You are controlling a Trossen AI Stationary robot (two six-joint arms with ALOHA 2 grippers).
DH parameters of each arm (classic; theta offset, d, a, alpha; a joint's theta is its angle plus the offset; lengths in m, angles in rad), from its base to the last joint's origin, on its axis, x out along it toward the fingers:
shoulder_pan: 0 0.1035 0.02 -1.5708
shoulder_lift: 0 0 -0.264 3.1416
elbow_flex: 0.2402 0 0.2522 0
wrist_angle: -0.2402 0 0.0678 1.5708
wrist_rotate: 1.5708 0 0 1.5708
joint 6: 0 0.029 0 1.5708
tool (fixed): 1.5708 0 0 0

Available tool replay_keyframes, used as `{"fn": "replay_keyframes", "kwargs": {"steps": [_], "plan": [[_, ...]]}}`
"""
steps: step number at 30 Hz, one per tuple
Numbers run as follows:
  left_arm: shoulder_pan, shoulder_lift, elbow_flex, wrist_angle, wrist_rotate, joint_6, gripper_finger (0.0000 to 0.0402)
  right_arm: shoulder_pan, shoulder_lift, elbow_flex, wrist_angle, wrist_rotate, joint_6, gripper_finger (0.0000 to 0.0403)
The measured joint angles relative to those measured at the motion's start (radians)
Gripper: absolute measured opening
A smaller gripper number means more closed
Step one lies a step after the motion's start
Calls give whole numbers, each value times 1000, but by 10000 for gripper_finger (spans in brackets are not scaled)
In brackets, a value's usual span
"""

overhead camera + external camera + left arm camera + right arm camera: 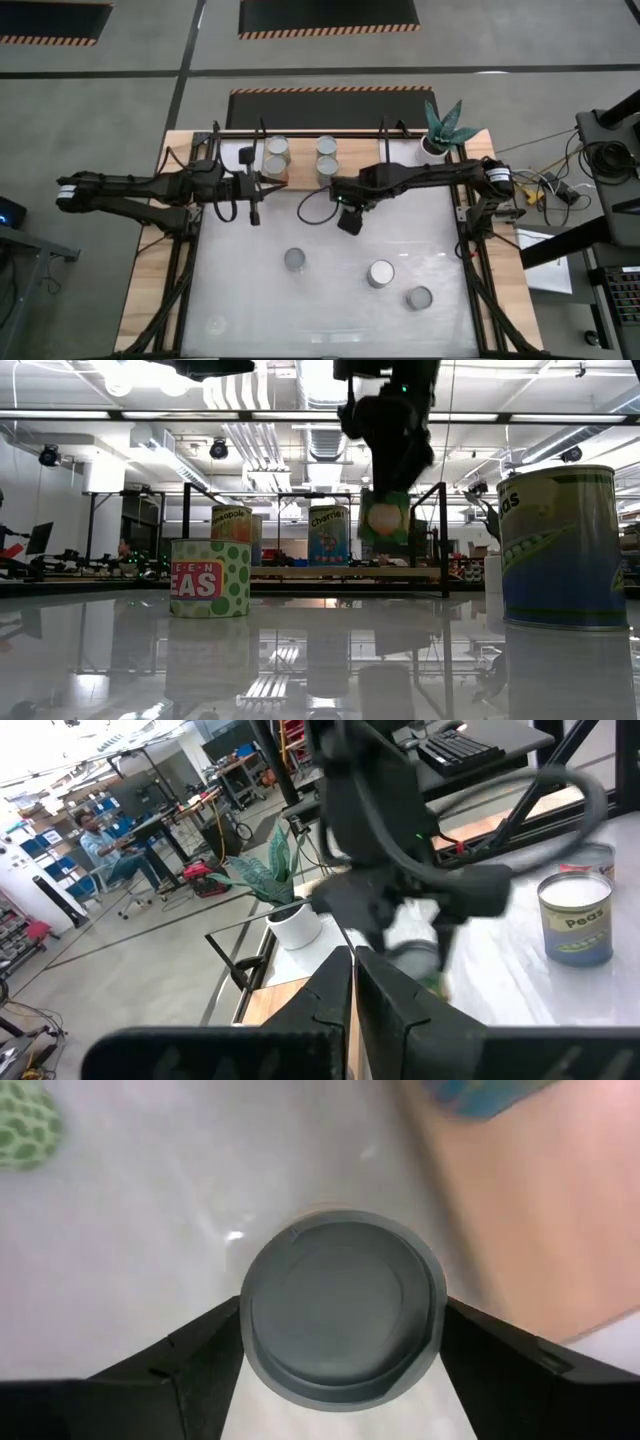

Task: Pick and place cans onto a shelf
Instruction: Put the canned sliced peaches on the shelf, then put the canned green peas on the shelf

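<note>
High view: the right gripper (349, 220) hangs over the white desk (250, 290) just in front of the shelf (300, 176), carrying a can that its arm mostly hides here. Four cans stand on the shelf in two pairs, one pair (276, 157) towards the left and another pair (327, 157) near the middle. Three more cans stand loose on the desk: one (294, 260) left of centre, one (380, 273) right of centre, and one (419, 297) nearer the front right. A white plant pot (432, 146) sits at the back right corner of the desk, off the shelf. The left gripper (254, 187) rests at the left part of the shelf, just beside the left pair.

Low view: the held can (384, 517) hangs in the air, clear of the desk, in front of the shelf board. A green-spotted peas can (210, 578) stands on the desk at left; a large peas can (560, 548) stands close to the camera at right.

Left wrist view: the left jaws are pressed together with nothing between them. The right arm and its can appear beyond, blurred.

Right wrist view: the right fingers (185, 1365) pinch the can by its sides, its grey lid (340, 1308) facing the camera, jaws flush against it.
</note>
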Motion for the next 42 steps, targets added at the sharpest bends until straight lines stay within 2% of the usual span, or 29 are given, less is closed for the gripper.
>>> {"fn": "replay_keyframes", "kwargs": {"steps": [3, 6, 10, 14, 20, 28, 34, 42], "plan": [[0, 0, 0, 0, 0, 0, 0, -28, 0, 56, -44, 55, -149, 292], [0, 0, 0, -4, 0, 0, 0, -69, 0, 83, -52, 56, -295, 292], [0, 0, 0, -4, 0, 0, 0, -140, 0, 79, -53, 52, -462, 292], [0, 0, 0, -7, 0, 0, 0, -217, 0, 53, -53, 41, -556, 292], [0, 0, 0, -7, 0, 8, 0, -282, 20, 31, -45, -1, -602, 292], [0, 0, 0, -15, 0, 8, 0, -288, 79, 31, -43, -5, -622, 295], [0, 0, 0, -20, 0, 8, 0, -292, 92, 31, -45, 50, -619, 319], [0, 0, 0, -21, -1, 8, 0, -299, 90, 31, -55, 51, -619, 342]]}}
